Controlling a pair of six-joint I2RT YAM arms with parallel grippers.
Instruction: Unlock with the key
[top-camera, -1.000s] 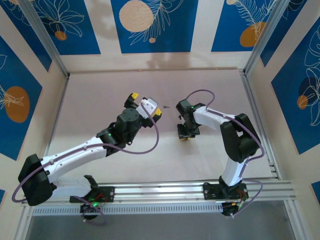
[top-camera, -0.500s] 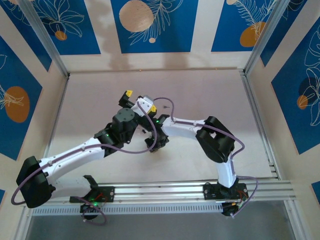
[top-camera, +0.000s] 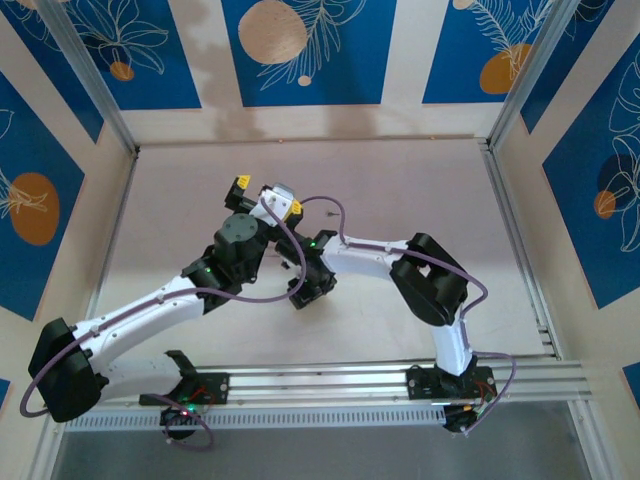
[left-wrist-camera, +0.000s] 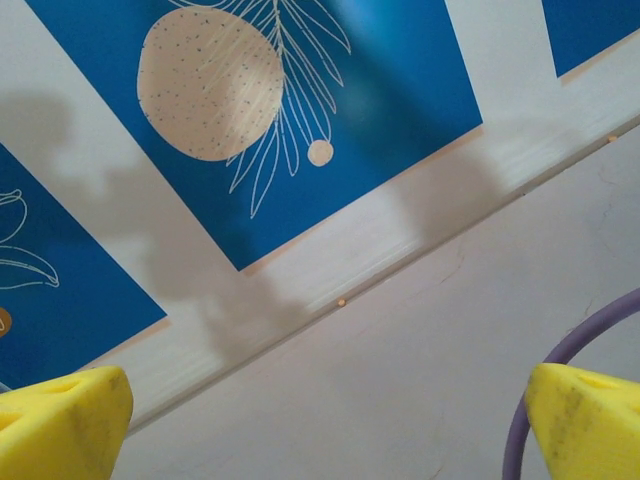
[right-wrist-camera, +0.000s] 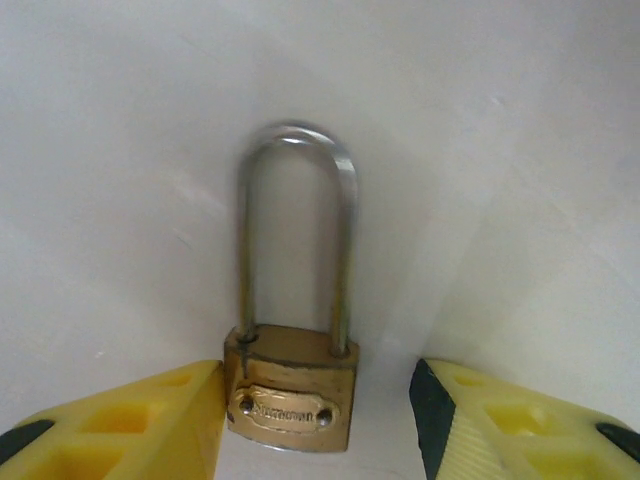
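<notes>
Two yellow fingers (right-wrist-camera: 130, 420) of the right gripper (right-wrist-camera: 318, 395) straddle the brass padlock with long steel shackle (right-wrist-camera: 290, 400) lying on the white table (right-wrist-camera: 500, 150), half apart, clamping nothing, seemingly to steady it; high above the table, the left gripper (left-wrist-camera: 325, 425) gapes empty

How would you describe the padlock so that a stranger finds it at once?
On the pale table enclosed by blue-patterned walls, follow the right arm to its end effector. Between its yellow fingers lies the padlock. Unlike them, it is metal: a brass body with a long silver shackle.
</notes>
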